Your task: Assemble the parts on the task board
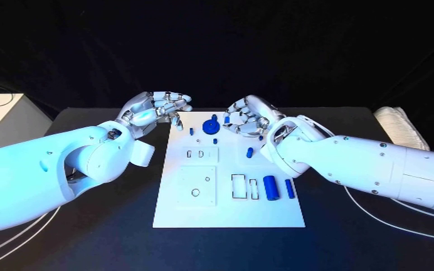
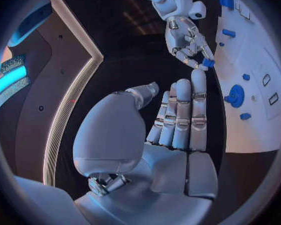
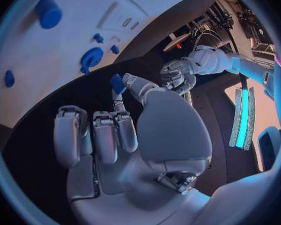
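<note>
The white task board (image 1: pixel 226 208) lies mid-table. My right hand (image 1: pixel 246 115) hovers over its far edge and pinches a small blue part (image 3: pixel 118 83) between thumb and a finger; the left wrist view shows the same part (image 2: pixel 207 63) at that hand's fingertips. My left hand (image 1: pixel 158 109) hangs just off the board's far left corner, fingers straight and thumb apart, holding nothing. A round blue knob (image 1: pixel 212 127) stands in the board near both hands. A blue cylinder (image 1: pixel 270 187) and a blue bar (image 1: pixel 290 187) lie near the board's right edge, and small blue pieces (image 1: pixel 249 152) are scattered between.
A white ribbed object (image 1: pixel 398 127) lies at the table's right edge. A pale box (image 1: pixel 18 117) stands off the table's left side. Cables (image 1: pixel 370 211) trail on the black table under my right arm.
</note>
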Available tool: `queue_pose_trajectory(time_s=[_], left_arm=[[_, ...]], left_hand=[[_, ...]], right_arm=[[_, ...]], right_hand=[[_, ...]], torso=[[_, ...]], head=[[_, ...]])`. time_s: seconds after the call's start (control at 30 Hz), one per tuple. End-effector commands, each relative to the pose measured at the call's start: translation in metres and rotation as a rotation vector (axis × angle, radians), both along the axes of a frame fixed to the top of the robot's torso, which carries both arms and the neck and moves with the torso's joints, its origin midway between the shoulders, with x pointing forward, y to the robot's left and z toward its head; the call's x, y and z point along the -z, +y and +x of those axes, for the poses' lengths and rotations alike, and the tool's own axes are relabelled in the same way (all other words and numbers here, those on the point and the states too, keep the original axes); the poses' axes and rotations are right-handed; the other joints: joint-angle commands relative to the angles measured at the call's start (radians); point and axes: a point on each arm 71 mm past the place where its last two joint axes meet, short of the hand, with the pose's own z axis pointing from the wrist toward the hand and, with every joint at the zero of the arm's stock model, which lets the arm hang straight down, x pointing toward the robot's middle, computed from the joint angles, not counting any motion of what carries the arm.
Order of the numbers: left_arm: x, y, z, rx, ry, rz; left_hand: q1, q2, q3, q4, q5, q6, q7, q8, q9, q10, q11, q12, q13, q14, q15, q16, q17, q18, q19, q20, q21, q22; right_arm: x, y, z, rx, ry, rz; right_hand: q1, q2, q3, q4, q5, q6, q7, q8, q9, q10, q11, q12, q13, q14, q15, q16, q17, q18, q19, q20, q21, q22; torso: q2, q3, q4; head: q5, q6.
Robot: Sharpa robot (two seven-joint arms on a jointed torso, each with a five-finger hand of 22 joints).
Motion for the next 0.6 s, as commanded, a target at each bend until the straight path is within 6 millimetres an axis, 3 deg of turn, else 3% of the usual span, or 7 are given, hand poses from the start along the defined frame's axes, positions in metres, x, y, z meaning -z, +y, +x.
queue_pose_trajectory(time_s=[0.03,0.2,0.33,0.6], left_arm=[[0.001,-0.003,0.001,0.002,0.006,0.008],[0.002,-0.005,0.001,0.001,0.008,0.010],[0.002,-0.005,0.001,0.000,0.009,0.011],[0.002,-0.006,0.001,0.000,0.014,0.014]], left_hand=[[-0.009,0.004,0.003,0.001,0.003,-0.004,0.002,-0.005,0.002,-0.004,0.000,-0.004,0.002,-0.007,0.002,-0.007,0.001,0.005,-0.007,0.002,0.004,0.002],[-0.009,0.004,0.003,0.001,0.003,-0.004,0.002,-0.005,0.002,-0.004,0.000,-0.004,0.002,-0.007,0.002,-0.007,0.001,0.005,-0.007,0.002,0.004,0.002],[-0.010,0.005,0.003,0.001,0.003,-0.004,0.002,-0.004,0.002,-0.003,0.000,-0.004,0.002,-0.006,0.002,-0.006,0.001,0.005,-0.007,0.003,0.005,0.002],[-0.010,0.005,0.003,0.001,0.003,-0.004,0.002,-0.004,0.002,-0.003,0.000,-0.004,0.002,-0.006,0.002,-0.006,0.001,0.005,-0.007,0.003,0.005,0.002]], right_arm=[[0.004,0.014,-0.004,0.046,-0.016,-0.040],[0.018,0.035,-0.012,0.028,-0.006,-0.076],[0.032,0.048,-0.019,0.016,0.009,-0.107],[0.051,0.061,-0.028,0.007,0.021,-0.140]], right_hand=[[0.007,0.010,0.004,0.001,0.001,-0.003,-0.004,0.005,0.014,0.037,-0.009,-0.001,0.192,0.091,-0.007,0.001,0.201,-0.009,0.027,-0.004,-0.004,0.099],[0.006,0.008,0.003,0.000,0.000,-0.004,-0.004,0.006,0.014,0.037,-0.008,0.000,0.192,0.091,-0.007,0.001,0.202,-0.009,0.027,-0.004,-0.003,0.100],[0.001,0.006,0.002,0.002,-0.001,-0.006,-0.003,0.007,0.015,0.037,-0.008,-0.001,0.192,0.091,-0.007,0.001,0.202,-0.009,0.027,-0.004,-0.003,0.100],[-0.005,0.002,0.000,0.003,-0.004,-0.008,-0.003,0.010,0.016,0.036,-0.007,-0.002,0.191,0.091,-0.006,0.001,0.201,-0.009,0.027,-0.004,-0.005,0.098]], torso=[[-0.008,-0.0064,0.0005],[-0.010,-0.0101,0.0003],[-0.009,-0.0115,0.0016],[-0.004,-0.0106,0.0006]], head=[[0.003,-0.007],[0.001,-0.012],[0.010,-0.017],[0.012,-0.026]])
